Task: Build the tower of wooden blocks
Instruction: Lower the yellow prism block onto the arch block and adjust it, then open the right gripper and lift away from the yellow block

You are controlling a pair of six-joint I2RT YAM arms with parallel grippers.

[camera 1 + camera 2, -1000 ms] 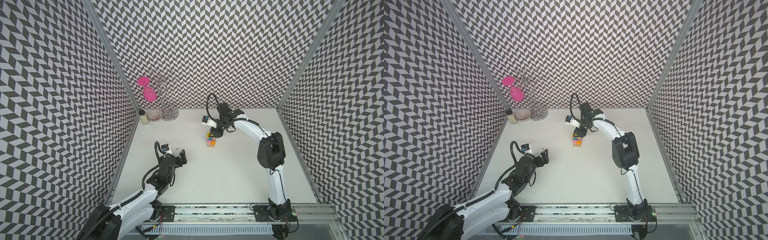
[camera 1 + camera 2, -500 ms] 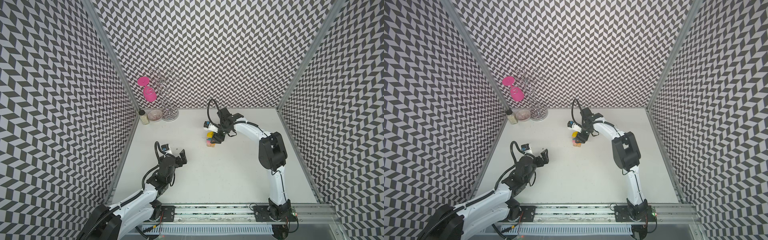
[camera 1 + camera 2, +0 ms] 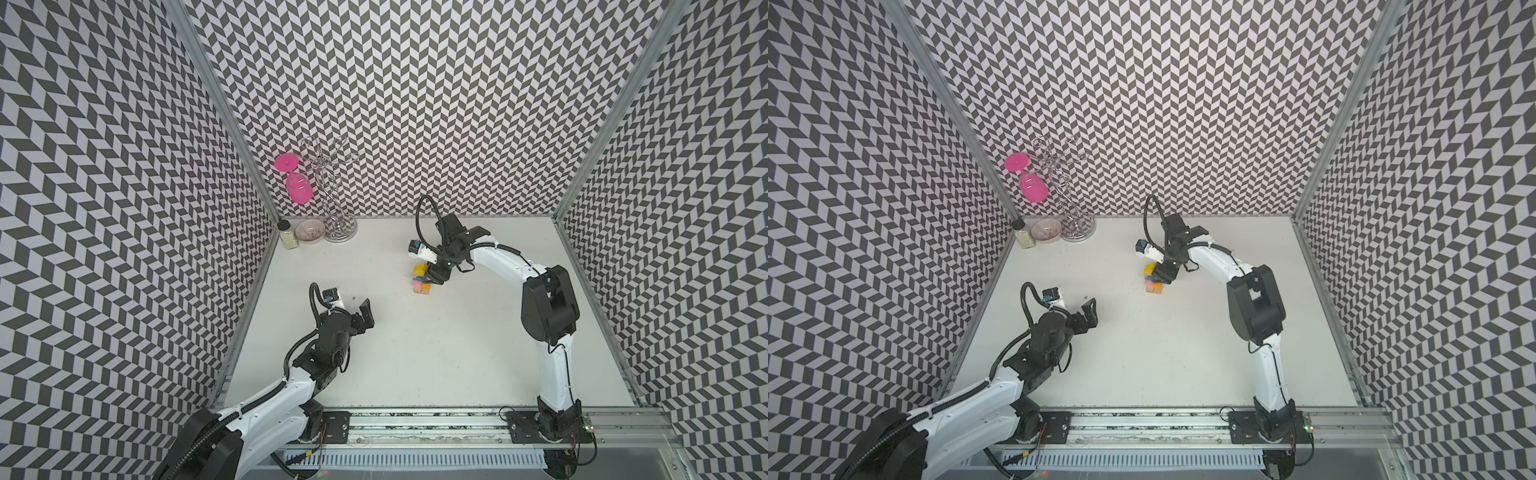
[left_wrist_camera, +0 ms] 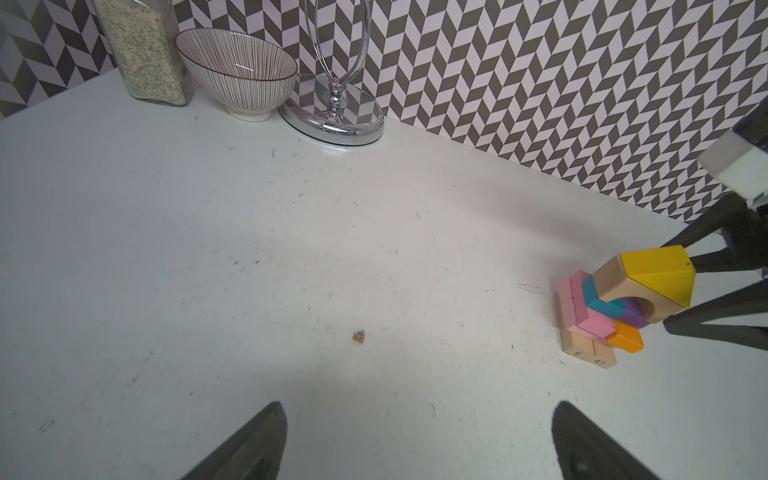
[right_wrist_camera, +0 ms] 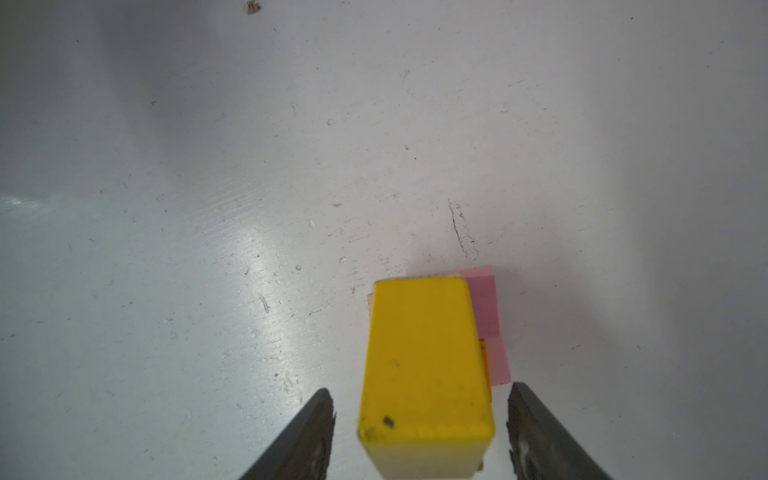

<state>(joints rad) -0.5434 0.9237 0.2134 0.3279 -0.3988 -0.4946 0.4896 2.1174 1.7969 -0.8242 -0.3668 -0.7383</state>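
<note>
1. The tower (image 3: 419,282) stands at the far middle of the counter (image 3: 415,365). No loose block shows in any view, so I judge the stacking done.
2. The left wrist view gives the order from the base up:
   - tan bars (image 4: 588,351)
   - pink slabs (image 4: 582,303)
   - an orange slab (image 4: 625,338)
   - a teal block (image 4: 600,301) and a purple block (image 4: 636,311)
   - the arch (image 4: 623,276)
   - the yellow roof (image 4: 660,272) on top
3. The right claw (image 5: 419,395) is open around the roof. There is a clear gap on each side, and it has hold of nothing.
4. The left claw (image 4: 419,440) hangs at the near left, well apart from the tower. Its jaws are wide and empty.
5. What seems left is 1 move: drawing the right claw away without nudging the roof.
6. Both top views show the tower only as a small patch of colours, partly covered by the right claw (image 3: 1163,276). The layers cannot be counted there.
7. Only the left wrist view shows the tower's side. There the pink and orange slabs jut past the bars.
8. Only the right wrist view shows the gaps beside the roof. Below the roof it gives just an edge of pink slab (image 5: 484,303).
9. A jar (image 3: 287,235), a bowl (image 3: 310,231) and a rack (image 3: 338,199) sit in the far left corner. The rack's pink goblet (image 3: 297,187) shows only in the top views.
</note>
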